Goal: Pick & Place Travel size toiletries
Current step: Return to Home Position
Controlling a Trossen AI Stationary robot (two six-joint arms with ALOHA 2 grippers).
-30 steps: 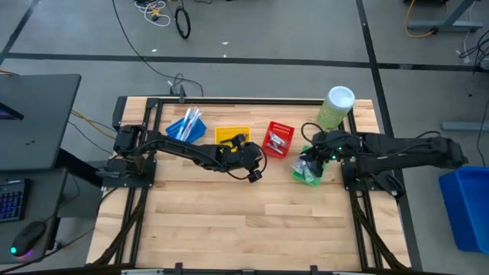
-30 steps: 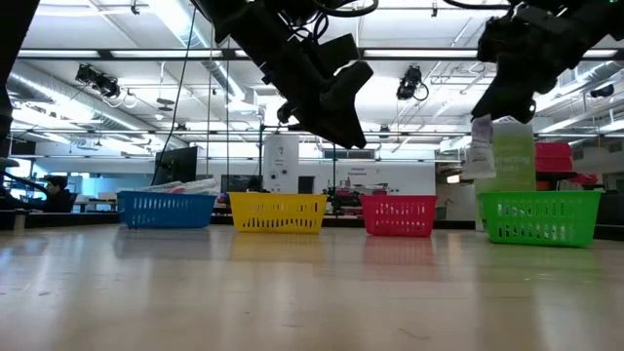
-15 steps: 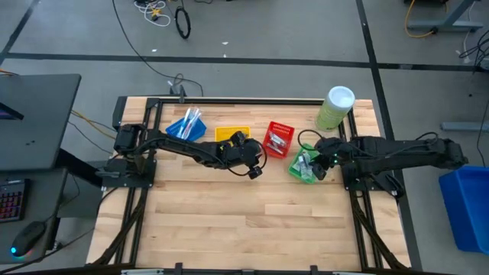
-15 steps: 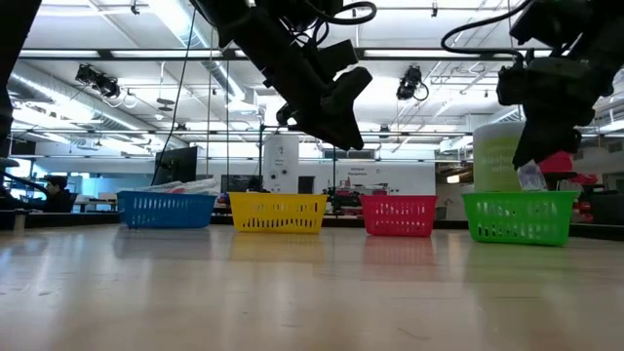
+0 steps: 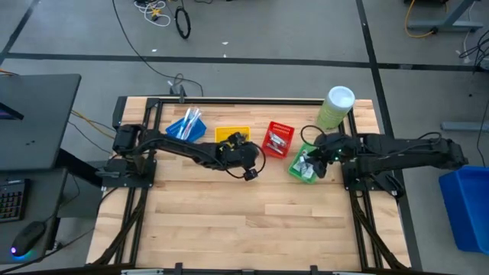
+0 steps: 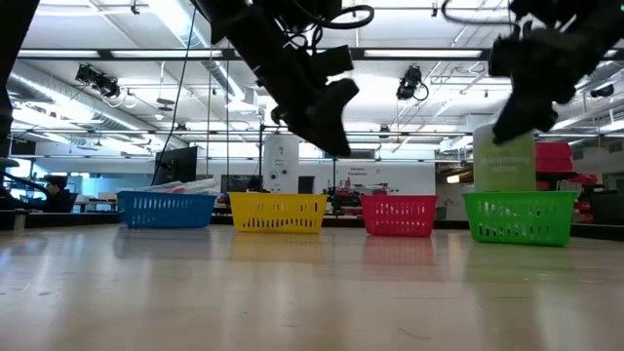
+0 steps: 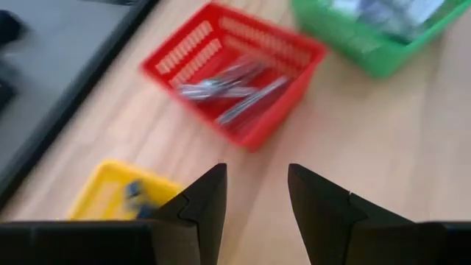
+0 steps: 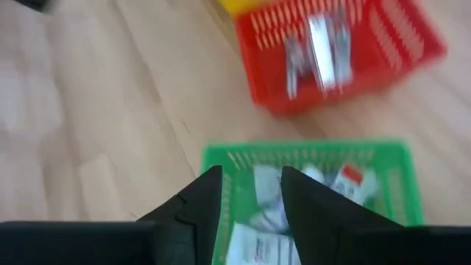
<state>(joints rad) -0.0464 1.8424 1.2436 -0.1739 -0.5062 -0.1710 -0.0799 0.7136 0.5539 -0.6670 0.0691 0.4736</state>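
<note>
Planks of pale wood make up the near half of the surface (image 5: 252, 229). Behind that stretch, the left tool (image 5: 249, 171) hangs in the air near the middle, just in front of the yellow bin (image 5: 231, 135), its arm reaching in from the left edge. Its wrist view shows both fingers spread with a clear gap and nothing between them. On the right side, the right tool (image 5: 318, 160) hovers over the green bin (image 5: 296, 172). Its fingers are likewise parted and hold nothing. Beneath them, inside that bin, lie white tubes (image 8: 344, 179), one with a red mark.

Four bins stand in a row across the far half of the surface: the blue bin (image 5: 183, 131) at the left, then yellow, then the red bin (image 5: 279, 141), then green. Pale toothbrushes (image 5: 191, 120) stick out of the blue one. Slim silver pieces (image 8: 320, 46) lie in the red one. A small dark item (image 7: 136, 193), too blurred to name, sits in the yellow one. Behind the green bin, at the far right corner, a pale-green canister (image 5: 335, 107) with a white lid stands upright. Beyond the surface lies the grey floor (image 5: 267, 46) with loose cables (image 5: 153, 11).
</note>
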